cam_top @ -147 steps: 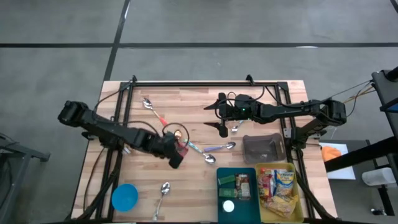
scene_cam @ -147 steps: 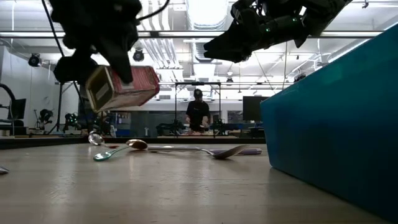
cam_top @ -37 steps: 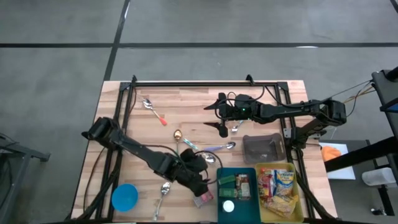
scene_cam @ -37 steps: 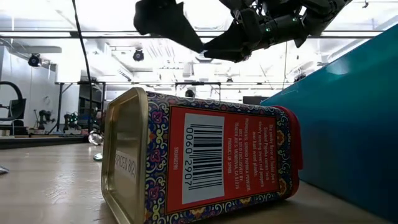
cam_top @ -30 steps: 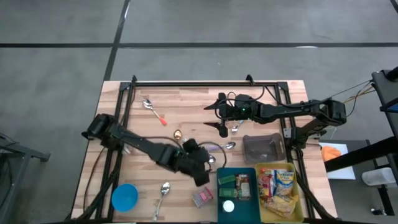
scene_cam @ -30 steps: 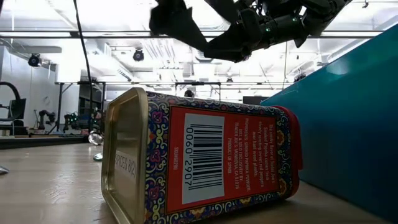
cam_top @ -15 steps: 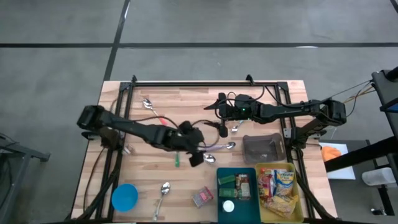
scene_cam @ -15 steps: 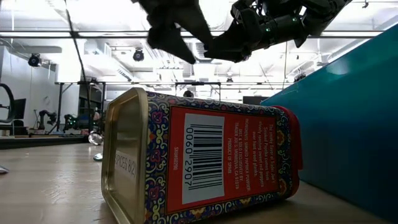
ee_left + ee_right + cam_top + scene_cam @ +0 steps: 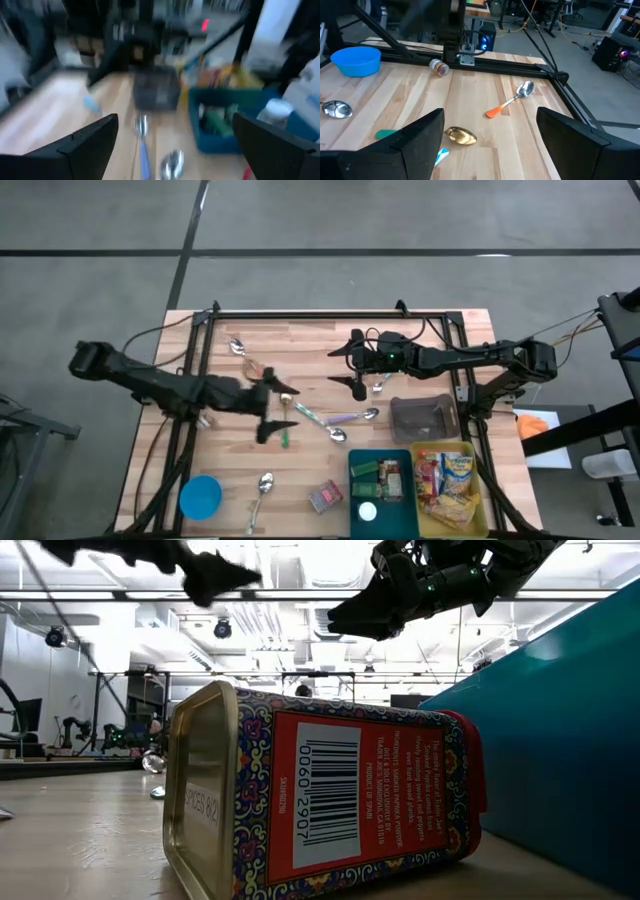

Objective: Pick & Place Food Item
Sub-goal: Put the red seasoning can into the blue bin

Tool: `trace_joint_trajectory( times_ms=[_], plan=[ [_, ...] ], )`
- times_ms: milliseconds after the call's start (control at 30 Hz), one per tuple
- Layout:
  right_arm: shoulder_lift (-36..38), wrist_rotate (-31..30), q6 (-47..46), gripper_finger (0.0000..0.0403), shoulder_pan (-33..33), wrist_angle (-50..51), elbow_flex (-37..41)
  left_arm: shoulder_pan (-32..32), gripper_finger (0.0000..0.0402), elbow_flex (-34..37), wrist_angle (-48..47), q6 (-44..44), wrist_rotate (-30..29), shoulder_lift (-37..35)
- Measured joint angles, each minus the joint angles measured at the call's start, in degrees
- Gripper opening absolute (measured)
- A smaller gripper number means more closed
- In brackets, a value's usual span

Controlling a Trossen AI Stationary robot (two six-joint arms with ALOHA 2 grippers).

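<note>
The food item is a red patterned spice tin (image 9: pixel 324 497) with a barcode (image 9: pixel 328 798). It lies on its broad side on the wooden table, close to the near edge and just left of the teal bin (image 9: pixel 360 465). My left gripper (image 9: pixel 277 410) hovers open over the table's middle left, well away from the tin, and shows at the top of the low view (image 9: pixel 215 575). My right gripper (image 9: pixel 352 370) hangs open over the far middle of the table, with nothing between its fingers (image 9: pixel 420 142).
The teal bin and a yellow bin (image 9: pixel 470 515) of packets stand at the near right, with a grey container (image 9: pixel 422 418) behind them. Several spoons (image 9: pixel 352 418) lie around the middle. A blue bowl (image 9: pixel 200 497) sits near left. A black frame (image 9: pixel 300 315) borders the far edge.
My left gripper has drawn back from over the tin, going toward the far edge and then toward the table's left, and is now wide open. The tin has gone from my left gripper to the table by the teal bin. My right gripper has kept still.
</note>
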State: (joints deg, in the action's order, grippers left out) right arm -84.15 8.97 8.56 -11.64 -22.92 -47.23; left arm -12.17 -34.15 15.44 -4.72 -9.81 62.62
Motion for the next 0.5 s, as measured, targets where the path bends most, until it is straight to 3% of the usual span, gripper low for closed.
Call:
trace_joint_trajectory(
  times_ms=[100,267,500],
  plan=[
    [0.00,0.00,0.00,0.0315,0.00,-0.03,-0.01,1.14,0.0392,6.48,7.04,3.88,0.16,-7.47],
    [0.01,0.00,0.00,0.0315,0.00,0.01,-0.01,5.17,0.0392,12.90,7.02,3.33,-0.01,-18.90],
    [-0.01,0.00,0.00,0.0315,0.00,0.03,-0.01,8.82,0.0393,17.02,5.67,3.31,-0.01,-26.69]
  ],
)
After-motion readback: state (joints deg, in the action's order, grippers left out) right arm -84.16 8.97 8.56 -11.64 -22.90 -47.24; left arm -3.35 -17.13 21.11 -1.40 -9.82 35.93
